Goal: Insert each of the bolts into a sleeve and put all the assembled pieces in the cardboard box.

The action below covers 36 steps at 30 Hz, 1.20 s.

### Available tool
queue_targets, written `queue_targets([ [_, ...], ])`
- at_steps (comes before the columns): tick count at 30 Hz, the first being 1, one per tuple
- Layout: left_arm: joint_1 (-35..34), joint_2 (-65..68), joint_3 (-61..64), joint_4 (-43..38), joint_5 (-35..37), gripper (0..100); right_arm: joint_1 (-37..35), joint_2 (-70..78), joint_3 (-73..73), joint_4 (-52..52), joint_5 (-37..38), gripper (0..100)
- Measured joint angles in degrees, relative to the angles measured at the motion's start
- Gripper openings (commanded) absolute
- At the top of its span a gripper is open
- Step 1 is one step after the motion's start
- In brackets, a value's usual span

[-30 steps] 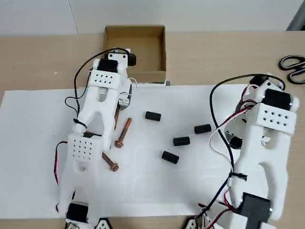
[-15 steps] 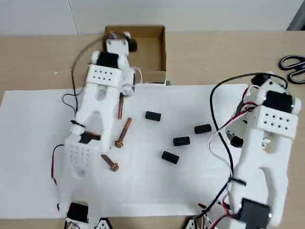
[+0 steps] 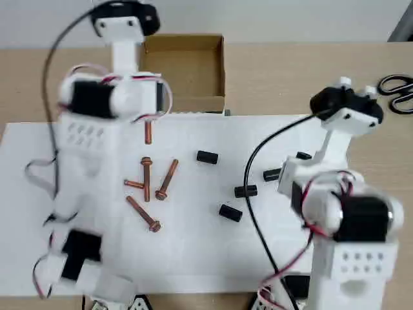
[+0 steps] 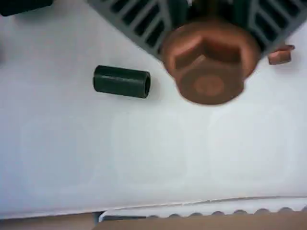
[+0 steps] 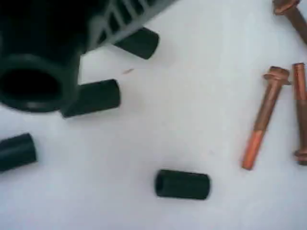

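Bolt (image 4: 207,72) clamped in left gripper (image 3: 148,119), sleeve (image 5: 33,84) held in right gripper (image 5: 57,57)

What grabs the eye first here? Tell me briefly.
The left hand grips a copper bolt, head towards its wrist camera, and the right hand holds a black sleeve, bore showing. Loose bolts and sleeves lie scattered on the white sheet.

Both arms stand lifted and bent, side by side. The left end effector (image 3: 148,120) grips a bolt (image 4: 207,67); the right end effector (image 3: 302,160) grips a sleeve (image 5: 69,84).
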Motion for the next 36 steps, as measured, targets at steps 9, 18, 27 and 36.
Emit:
queue_targets([
  [9, 0.00, -26.90, 13.10, 0.00, 2.02, 0, -12.84, -16.09, 3.78, -0.35, 1.67, 0.3],
  [18, 0.00, -48.88, 32.70, -9.67, 14.07, 0, -22.51, -33.67, 21.27, -8.70, 4.04, 0.3],
  [27, 6.42, -74.81, 60.04, -26.02, 16.09, 0, -23.38, -50.55, 39.12, -22.33, 14.15, 0.2],
  [36, 10.37, -91.08, 77.19, -36.66, 16.09, 0, -33.14, -54.77, 45.80, -24.35, 17.67, 0.2],
])
